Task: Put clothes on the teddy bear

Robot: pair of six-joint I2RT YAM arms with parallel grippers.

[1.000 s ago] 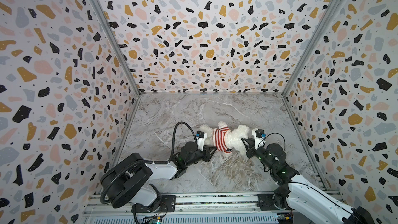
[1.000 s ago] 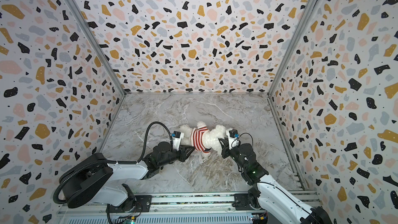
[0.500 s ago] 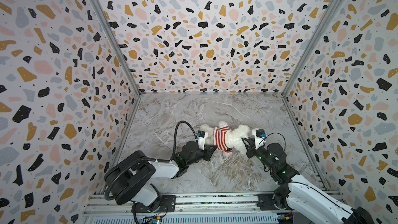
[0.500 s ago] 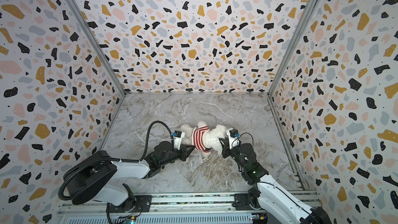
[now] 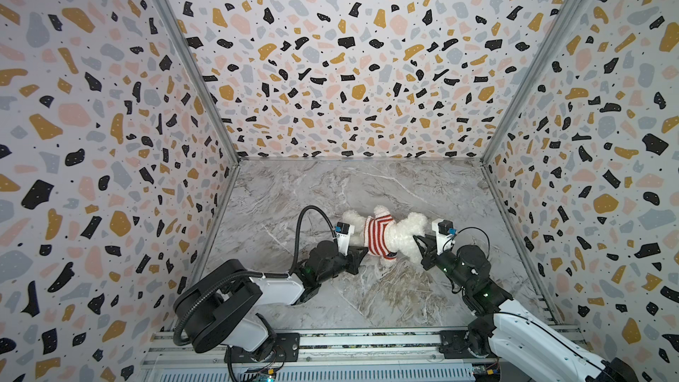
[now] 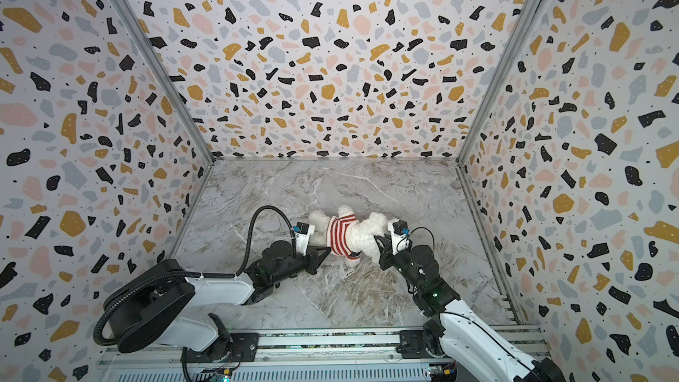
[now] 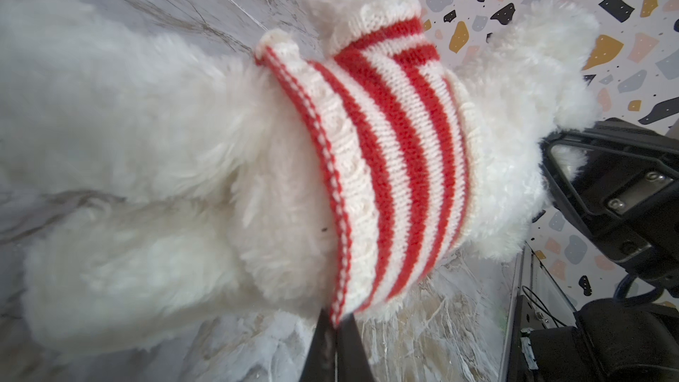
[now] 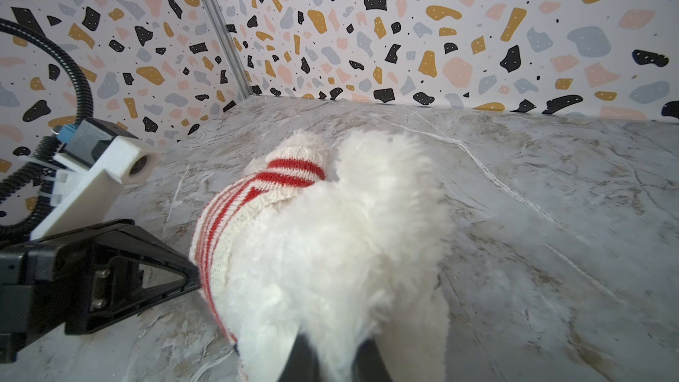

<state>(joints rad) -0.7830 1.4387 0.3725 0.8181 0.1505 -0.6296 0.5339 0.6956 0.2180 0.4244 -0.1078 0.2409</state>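
The teddy bear (image 5: 406,229) (image 6: 367,233) lies across the marble floor in both top views, white and fluffy, its head toward the right arm. A red-and-white striped sweater (image 5: 378,235) (image 7: 397,148) covers its torso, and one stubby arm pokes out of a sleeve. My left gripper (image 5: 363,249) (image 7: 336,321) is shut on the sweater's lower hem at the bear's near side. My right gripper (image 5: 417,240) (image 8: 330,354) is shut on a tuft of the bear's (image 8: 349,233) white fur at the head end. The bear's face is hidden.
Terrazzo-patterned walls (image 5: 110,141) close the floor on three sides. A metal rail (image 5: 367,343) with both arm bases runs along the front edge. A black cable loop (image 5: 305,222) rises over the left wrist. The two grippers face each other, a bear's width apart.
My left gripper's jaws have closed onto the sweater's hem. The bear and my right gripper have stayed in place.
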